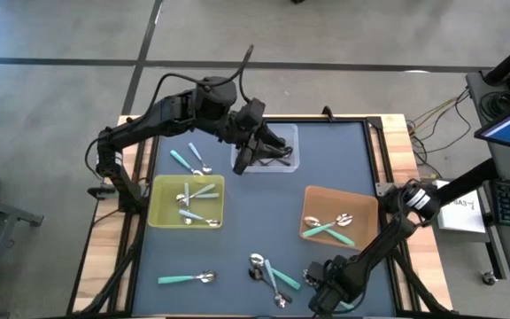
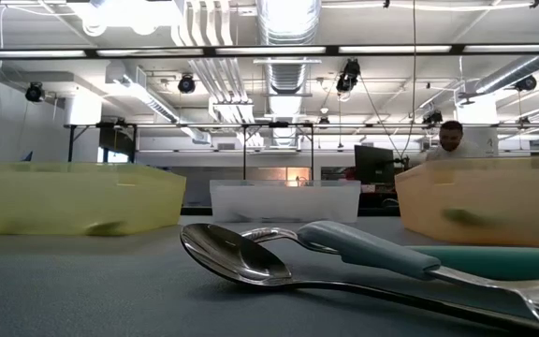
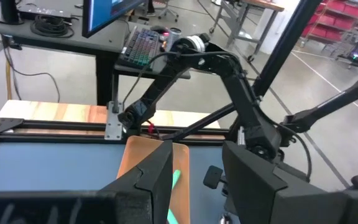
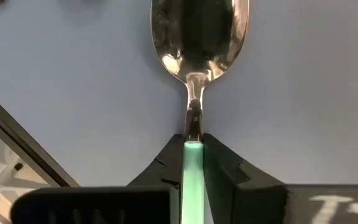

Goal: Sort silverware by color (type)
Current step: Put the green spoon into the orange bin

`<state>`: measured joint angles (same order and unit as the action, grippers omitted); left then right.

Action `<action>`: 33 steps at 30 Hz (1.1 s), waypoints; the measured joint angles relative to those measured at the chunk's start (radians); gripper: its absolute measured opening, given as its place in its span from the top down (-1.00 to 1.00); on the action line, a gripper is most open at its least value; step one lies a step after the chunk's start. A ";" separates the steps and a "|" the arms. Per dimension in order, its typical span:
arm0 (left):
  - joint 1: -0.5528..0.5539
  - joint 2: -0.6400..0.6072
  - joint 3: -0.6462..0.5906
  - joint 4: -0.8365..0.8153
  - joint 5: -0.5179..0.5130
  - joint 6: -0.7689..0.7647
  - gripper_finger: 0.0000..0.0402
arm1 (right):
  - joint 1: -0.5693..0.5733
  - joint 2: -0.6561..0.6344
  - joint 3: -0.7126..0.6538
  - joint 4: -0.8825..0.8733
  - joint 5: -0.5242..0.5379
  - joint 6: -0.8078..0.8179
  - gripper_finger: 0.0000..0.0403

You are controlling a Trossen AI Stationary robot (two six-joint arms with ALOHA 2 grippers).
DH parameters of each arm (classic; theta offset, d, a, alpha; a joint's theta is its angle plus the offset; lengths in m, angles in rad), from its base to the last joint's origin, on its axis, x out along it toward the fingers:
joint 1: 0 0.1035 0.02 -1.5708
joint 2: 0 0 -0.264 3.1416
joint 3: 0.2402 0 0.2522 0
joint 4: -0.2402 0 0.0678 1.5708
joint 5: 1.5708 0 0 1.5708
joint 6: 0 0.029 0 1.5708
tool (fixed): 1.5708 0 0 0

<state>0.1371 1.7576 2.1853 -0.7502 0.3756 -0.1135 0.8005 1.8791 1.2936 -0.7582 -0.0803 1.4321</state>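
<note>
Your R pincer (image 4: 193,158) is clamped on a teal-handled spoon (image 4: 197,37) at the desk's near edge; next, lift & carry to the orange-brown tray (image 1: 361,206). L pincer (image 1: 253,142) part-open over the clear tray (image 1: 292,133).

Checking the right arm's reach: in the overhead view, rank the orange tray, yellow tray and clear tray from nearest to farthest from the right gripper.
Measured from the right gripper, low at the table's near edge:
1. Orange tray, just above it on the right side.
2. Yellow tray, across on the left side.
3. Clear tray, at the far edge, under the left gripper.
</note>
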 joint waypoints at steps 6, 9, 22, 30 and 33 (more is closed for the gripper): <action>0.000 0.000 -0.001 -0.023 -0.003 0.000 0.39 | 0.000 -0.004 0.010 -0.011 -0.022 -0.032 0.87; -0.001 0.000 -0.001 -0.040 -0.003 0.000 0.39 | 0.000 -0.028 0.019 -0.032 -0.031 -0.059 0.87; -0.006 0.000 -0.001 -0.139 0.001 0.059 0.39 | -0.024 -0.354 0.028 -0.331 0.290 -0.021 0.87; -0.008 0.004 -0.002 -0.242 0.000 0.124 0.39 | -0.132 -0.421 0.001 -0.718 0.372 -0.052 0.87; -0.008 0.011 -0.002 -0.246 0.000 0.152 0.39 | -0.188 -0.422 -0.032 -0.737 0.372 -0.142 0.87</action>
<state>0.1295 1.7683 2.1830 -0.9957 0.3759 0.0390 0.6123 1.4574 1.2617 -1.4948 0.2912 1.2905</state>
